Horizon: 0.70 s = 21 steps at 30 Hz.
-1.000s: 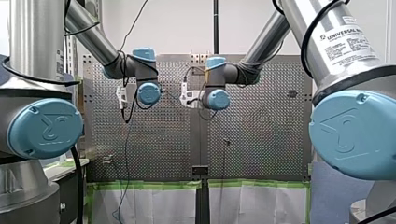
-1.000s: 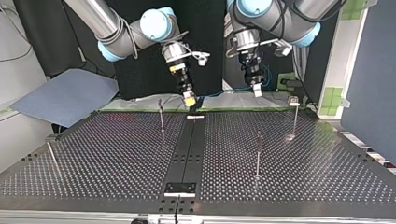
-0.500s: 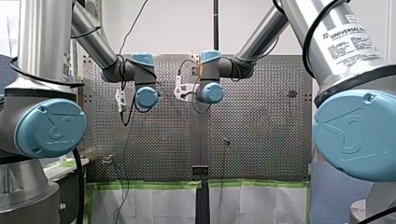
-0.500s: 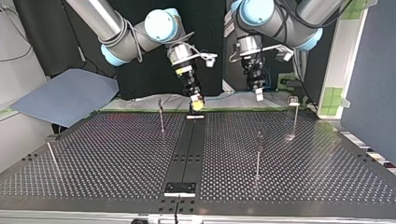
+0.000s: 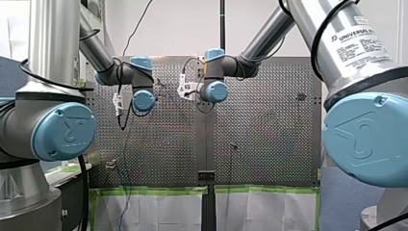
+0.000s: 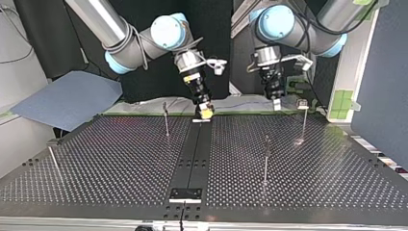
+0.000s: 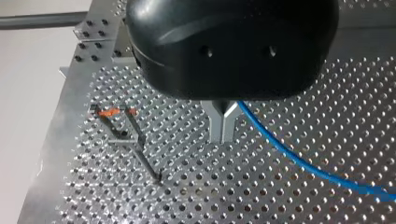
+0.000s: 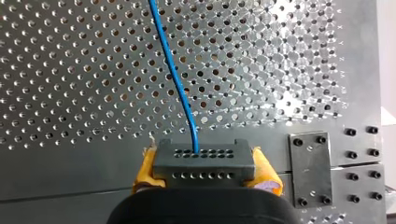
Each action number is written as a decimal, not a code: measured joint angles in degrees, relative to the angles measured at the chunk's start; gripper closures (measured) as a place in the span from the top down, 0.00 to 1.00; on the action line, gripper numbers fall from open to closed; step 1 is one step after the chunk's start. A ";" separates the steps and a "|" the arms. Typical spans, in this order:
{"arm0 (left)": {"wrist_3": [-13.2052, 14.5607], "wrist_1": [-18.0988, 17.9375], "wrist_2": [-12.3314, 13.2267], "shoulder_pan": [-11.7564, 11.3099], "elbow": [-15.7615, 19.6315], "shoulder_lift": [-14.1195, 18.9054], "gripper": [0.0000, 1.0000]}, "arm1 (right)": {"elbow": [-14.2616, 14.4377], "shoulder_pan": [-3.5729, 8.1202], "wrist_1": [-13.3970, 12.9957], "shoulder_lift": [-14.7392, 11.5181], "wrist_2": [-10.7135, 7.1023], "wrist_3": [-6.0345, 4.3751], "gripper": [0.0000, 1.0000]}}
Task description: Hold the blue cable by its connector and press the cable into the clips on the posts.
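Right wrist view: grips connector (image 8: 203,158) with right gripper (image 8: 204,171) fingers clamped; left wrist view: left gripper (image 7: 222,136) fingers together beside blue cable (image 7: 299,163); risks slack cable slipping past clip (image 7: 112,112) on post (image 7: 142,151)

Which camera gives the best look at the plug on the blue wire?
Right wrist view: the connector sits close, clamped between yellow pads, cable leaving it. Top view barely shows it; the others don't.
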State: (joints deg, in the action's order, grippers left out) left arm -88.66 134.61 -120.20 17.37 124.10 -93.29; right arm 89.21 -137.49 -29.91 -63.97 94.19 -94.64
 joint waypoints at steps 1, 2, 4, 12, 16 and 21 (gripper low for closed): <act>0.04 0.14 0.15 -0.19 -0.14 0.00 0.02 | -0.18 0.02 0.13 0.11 0.01 -0.05 0.00; 0.05 0.34 0.32 -0.35 -0.32 0.00 0.02 | -0.34 0.04 0.23 0.21 0.01 -0.08 0.00; 0.04 1.08 0.79 -0.65 -0.96 0.00 0.02 | -0.74 0.05 0.39 0.36 0.02 -0.18 0.00; -0.33 3.98 2.08 -1.45 -3.61 0.00 0.02 | -3.10 0.25 2.05 0.87 -0.01 -0.79 0.00; -0.55 4.87 2.63 -1.91 -4.52 0.01 0.02 | -3.80 0.50 2.26 1.00 -0.16 -1.67 0.00; -1.12 5.56 3.10 -2.58 -5.30 0.01 0.02 | -5.09 0.73 2.75 1.99 -0.42 -2.10 0.00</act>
State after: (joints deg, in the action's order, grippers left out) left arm -89.79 140.17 -117.09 14.79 118.80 -93.28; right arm 84.12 -136.76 -27.16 -61.99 93.76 -96.74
